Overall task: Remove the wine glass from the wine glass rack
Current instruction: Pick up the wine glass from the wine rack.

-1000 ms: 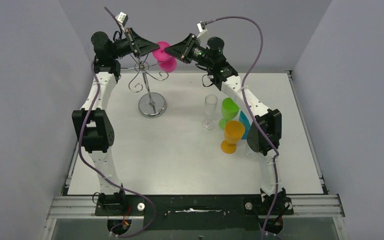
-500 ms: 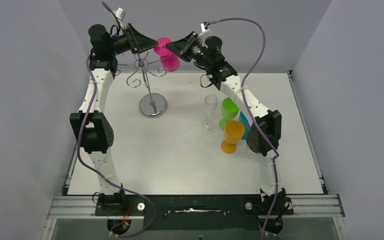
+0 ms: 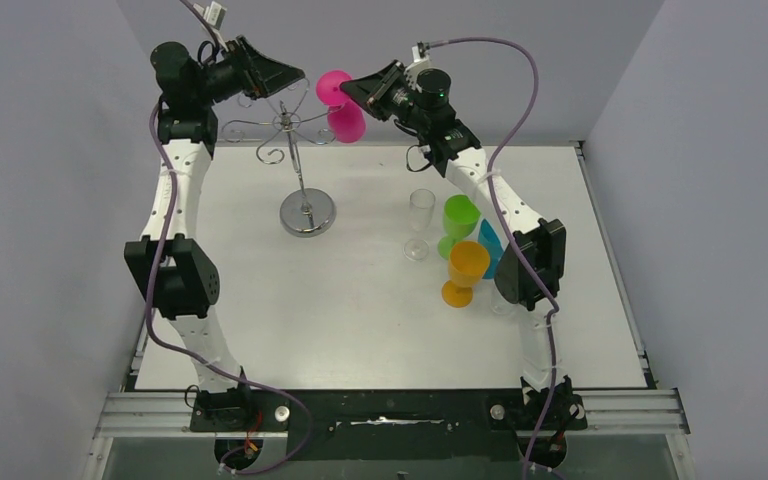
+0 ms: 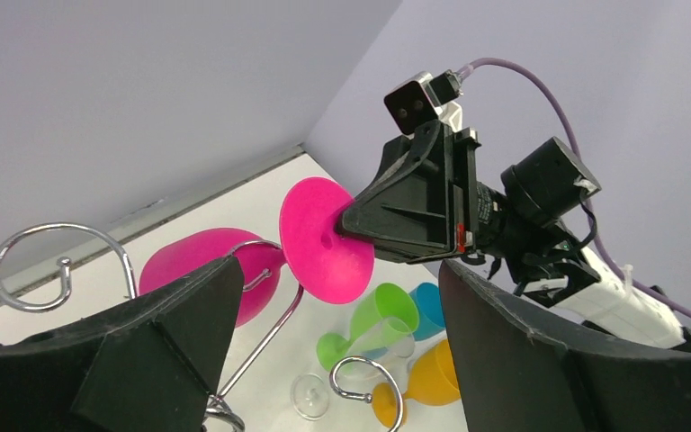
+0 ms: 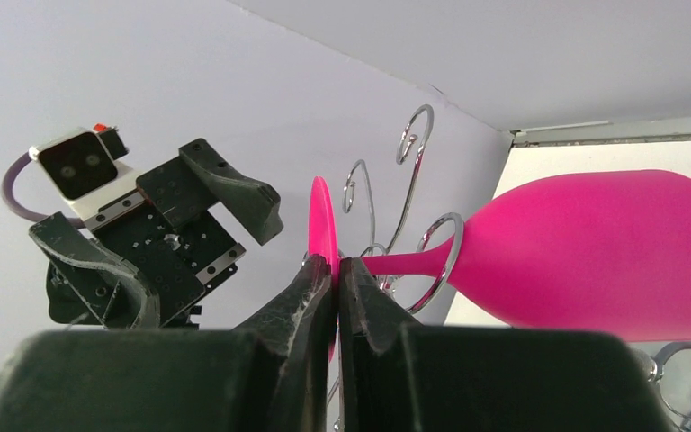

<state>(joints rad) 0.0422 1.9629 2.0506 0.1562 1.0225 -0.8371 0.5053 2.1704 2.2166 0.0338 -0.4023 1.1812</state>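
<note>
Wine glass [image 5: 594, 252]: pink, upper centre of overhead frame, stem through a rack [image 3: 307, 213] scroll.
Right gripper [image 5: 336, 267]: clamped on its foot rim.
Left gripper [image 3: 285, 78]: spread apart, empty.
Risk: stem snags scroll, tipping rack.

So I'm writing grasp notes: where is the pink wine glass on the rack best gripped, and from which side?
Probably the flat foot, pinched edge-on from the right arm's side. The pink wine glass lies sideways, its stem in a loop of the wine glass rack, so the foot juts free; the right gripper grips its rim.
</note>
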